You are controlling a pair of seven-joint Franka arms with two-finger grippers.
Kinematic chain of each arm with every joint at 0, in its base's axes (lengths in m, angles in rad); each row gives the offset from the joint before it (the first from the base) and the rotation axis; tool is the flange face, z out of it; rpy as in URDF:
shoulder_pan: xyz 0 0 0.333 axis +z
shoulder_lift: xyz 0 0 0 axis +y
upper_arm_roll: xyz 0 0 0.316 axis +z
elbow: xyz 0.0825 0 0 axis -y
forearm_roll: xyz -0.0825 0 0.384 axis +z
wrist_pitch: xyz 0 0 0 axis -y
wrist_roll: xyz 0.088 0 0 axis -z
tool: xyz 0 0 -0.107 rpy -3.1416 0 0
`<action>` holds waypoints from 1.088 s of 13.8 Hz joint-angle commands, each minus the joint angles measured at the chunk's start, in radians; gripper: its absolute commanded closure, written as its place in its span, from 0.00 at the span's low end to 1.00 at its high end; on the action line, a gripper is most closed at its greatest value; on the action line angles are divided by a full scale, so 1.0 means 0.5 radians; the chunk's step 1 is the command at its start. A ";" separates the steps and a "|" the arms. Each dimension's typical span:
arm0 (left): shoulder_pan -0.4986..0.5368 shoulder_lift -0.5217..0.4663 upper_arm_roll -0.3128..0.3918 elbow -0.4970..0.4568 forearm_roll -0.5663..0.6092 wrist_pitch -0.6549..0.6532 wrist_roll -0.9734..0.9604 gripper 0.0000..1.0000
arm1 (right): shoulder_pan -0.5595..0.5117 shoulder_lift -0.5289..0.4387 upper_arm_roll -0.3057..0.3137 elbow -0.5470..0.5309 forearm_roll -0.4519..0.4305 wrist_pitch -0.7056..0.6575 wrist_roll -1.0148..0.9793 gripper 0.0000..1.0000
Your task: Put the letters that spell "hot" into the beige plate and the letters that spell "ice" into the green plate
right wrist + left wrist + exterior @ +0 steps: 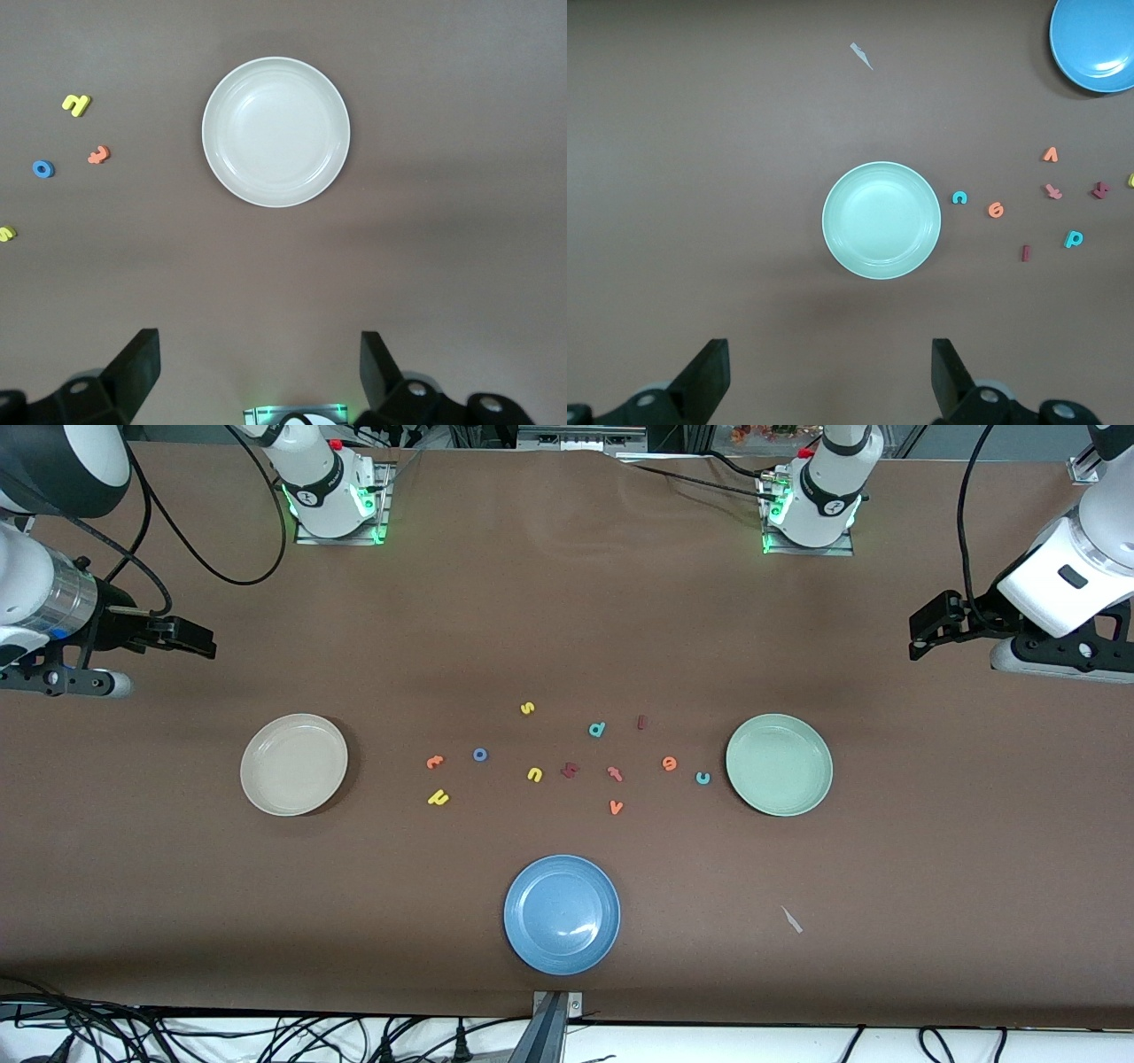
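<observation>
While both arms wait at the table ends, the left gripper [921, 638] and right gripper [199, 640] hang released, jaws wide, holding nothing. With the d [597, 730] as clock centre, the green plate [779, 764] lies at three o'clock and the beige plate [293, 763] at nine. Between them on the table: h [438, 797], o [480, 755], t [434, 762] by beige; e [670, 763], c [702, 778], i [642, 722] by green.

you see a brown table [567, 602] under even light, black cables [266, 1036] along its near edge, white floor below
</observation>
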 commanded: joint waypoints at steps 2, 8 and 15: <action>0.012 -0.012 -0.003 0.025 -0.021 -0.042 0.048 0.00 | 0.005 0.021 -0.016 0.051 0.026 -0.053 -0.028 0.00; 0.012 -0.015 -0.010 0.028 -0.021 -0.042 0.045 0.00 | -0.001 0.024 -0.016 0.058 0.022 -0.050 -0.025 0.00; 0.009 -0.015 -0.019 0.025 -0.021 -0.048 0.048 0.00 | 0.008 0.024 -0.016 0.058 0.023 -0.050 -0.007 0.00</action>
